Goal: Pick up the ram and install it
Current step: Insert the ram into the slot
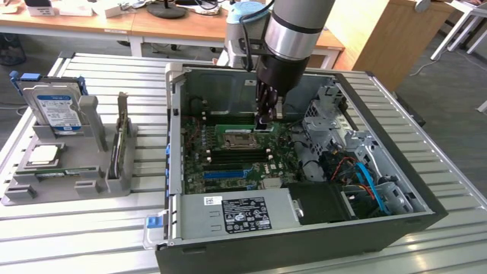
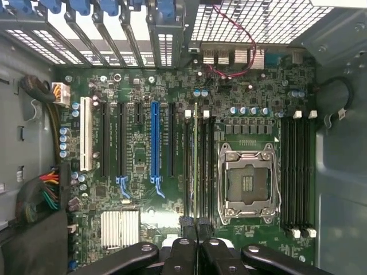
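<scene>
Black two-fingered tool point(image 2: 195, 228), nearly closed, pinches one end of the long thin green ram stick point(image 2: 195, 166), which is held edge-on above the black memory slots point(image 2: 204, 166) beside the empty silver CPU socket point(image 2: 248, 183). Pickup looks done; seating is not yet done. The exterior view adds the open computer case point(image 1: 304, 251), with a grey parts tray point(image 1: 45, 197) at the exterior view's left.

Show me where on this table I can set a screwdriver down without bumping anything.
Bare slats of the table lie on the camera side of the grey tray, and more at the exterior view's right of the computer case, toward the near corner. Crowded: the tray, and inside the case, where the gripper holds the ram over the motherboard.
</scene>
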`<action>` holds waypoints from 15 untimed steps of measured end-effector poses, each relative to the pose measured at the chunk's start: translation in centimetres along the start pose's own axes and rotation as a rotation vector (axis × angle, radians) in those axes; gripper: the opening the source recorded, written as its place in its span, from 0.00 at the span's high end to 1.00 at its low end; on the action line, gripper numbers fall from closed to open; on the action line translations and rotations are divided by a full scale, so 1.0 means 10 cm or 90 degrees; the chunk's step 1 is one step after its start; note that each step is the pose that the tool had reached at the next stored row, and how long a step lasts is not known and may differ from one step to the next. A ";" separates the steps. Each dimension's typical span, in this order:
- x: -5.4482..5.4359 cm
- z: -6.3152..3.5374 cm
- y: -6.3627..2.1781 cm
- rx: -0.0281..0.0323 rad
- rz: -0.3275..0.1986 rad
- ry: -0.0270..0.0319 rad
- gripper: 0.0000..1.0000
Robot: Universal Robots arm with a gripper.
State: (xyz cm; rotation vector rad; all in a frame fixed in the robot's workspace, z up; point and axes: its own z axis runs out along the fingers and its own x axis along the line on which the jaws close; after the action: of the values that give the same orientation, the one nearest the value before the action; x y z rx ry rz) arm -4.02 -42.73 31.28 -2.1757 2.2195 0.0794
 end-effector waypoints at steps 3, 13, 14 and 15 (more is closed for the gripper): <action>0.00 0.039 -0.001 0.0001 0.000 -0.0001 0.88; 0.01 0.168 -0.002 0.0000 0.000 0.0000 0.88; 0.01 0.182 -0.002 0.0000 0.000 0.0000 0.88; 0.01 0.196 -0.003 0.0000 0.000 0.0000 0.88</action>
State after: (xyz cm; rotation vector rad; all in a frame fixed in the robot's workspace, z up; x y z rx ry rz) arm -4.03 -42.73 29.32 -2.1758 2.2195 0.0793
